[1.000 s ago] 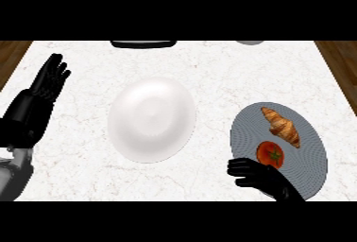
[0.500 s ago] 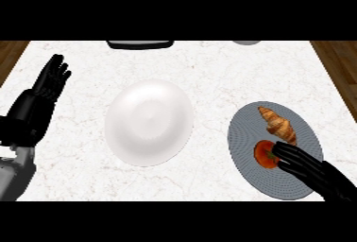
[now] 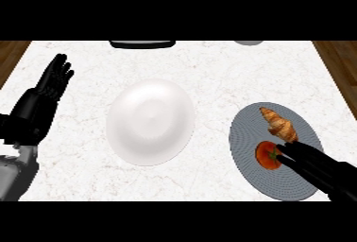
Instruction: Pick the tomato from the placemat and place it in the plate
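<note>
1. The black right hand (image 3: 314,163) lies over the round grey ribbed placemat (image 3: 247,137), fingers stretched onto the red tomato (image 3: 266,154), touching it but not wrapped round it yet, I'd say lining up a grab.
2. A brown croissant (image 3: 279,125) sits just beside the tomato, so that's tight.
3. The white round plate (image 3: 150,121) waits mid-counter.
4. The black left hand (image 3: 43,97) rests released at the left edge.

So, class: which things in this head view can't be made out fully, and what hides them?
- Tomato: right side covered by the right hand.
- Placemat: partly under the same hand.
- Dark object and grey object: cut off at the counter's far edge.
</note>
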`<state>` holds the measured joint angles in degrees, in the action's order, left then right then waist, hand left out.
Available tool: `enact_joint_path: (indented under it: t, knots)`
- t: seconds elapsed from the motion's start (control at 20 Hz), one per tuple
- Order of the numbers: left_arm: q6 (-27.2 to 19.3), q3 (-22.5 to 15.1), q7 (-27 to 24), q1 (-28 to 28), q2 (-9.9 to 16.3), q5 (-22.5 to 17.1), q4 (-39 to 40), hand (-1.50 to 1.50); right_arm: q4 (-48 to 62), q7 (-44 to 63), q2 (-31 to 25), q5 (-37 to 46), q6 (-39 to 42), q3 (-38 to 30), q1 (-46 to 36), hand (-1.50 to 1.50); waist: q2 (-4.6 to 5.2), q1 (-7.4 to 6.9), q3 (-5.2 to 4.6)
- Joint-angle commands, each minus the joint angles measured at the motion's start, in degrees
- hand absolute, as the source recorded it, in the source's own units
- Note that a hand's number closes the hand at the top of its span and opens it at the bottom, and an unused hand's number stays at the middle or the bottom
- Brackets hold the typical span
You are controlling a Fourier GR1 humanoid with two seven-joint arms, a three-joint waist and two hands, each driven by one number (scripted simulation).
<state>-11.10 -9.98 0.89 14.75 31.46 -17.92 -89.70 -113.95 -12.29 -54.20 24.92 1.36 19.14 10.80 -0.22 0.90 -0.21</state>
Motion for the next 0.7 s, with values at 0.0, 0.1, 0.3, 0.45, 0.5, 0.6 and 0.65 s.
enact_joint_path:
  t: [0.0,0.1,0.3,0.45,0.5,0.6,0.65]
  knots:
    - [2.1,1.6,1.2,1.6,0.4,-0.8,-1.0,0.0,-3.3,10.9,-0.8,4.1,6.1,1.8,-2.1,-1.5,0.18,-0.93,0.14]
    - [2.0,1.9,0.8,-1.7,-0.1,0.0,-2.8,0.0,-2.8,12.8,2.2,8.4,6.1,4.1,-2.1,-1.5,0.16,-1.1,0.17]
    - [1.7,2.6,5.9,5.8,-2.2,2.0,-0.6,0.0,-0.3,16.2,8.9,12.6,7.8,5.2,-6.6,-1.5,0.26,-0.83,0.21]
    - [2.1,1.4,2.6,-0.9,-4.3,4.1,-2.9,0.0,2.9,17.1,11.1,17.0,7.4,4.9,-6.9,-1.5,0.21,-1.02,0.2]
    - [1.6,1.7,5.0,0.7,-4.0,3.6,-4.0,0.0,8.5,16.8,12.9,20.0,6.2,6.8,-8.7,-1.5,0.26,-1.3,0.23]
    - [3.8,3.4,3.4,1.9,-4.0,3.8,-0.7,0.0,9.1,16.5,12.9,21.4,6.6,5.9,-7.2,-1.5,0.27,-0.85,0.22]
    - [3.8,3.5,1.3,-2.3,-4.3,4.1,-3.1,0.0,11.6,17.3,14.1,19.0,10.9,4.2,-12.8,-1.5,0.28,-1.46,0.21]
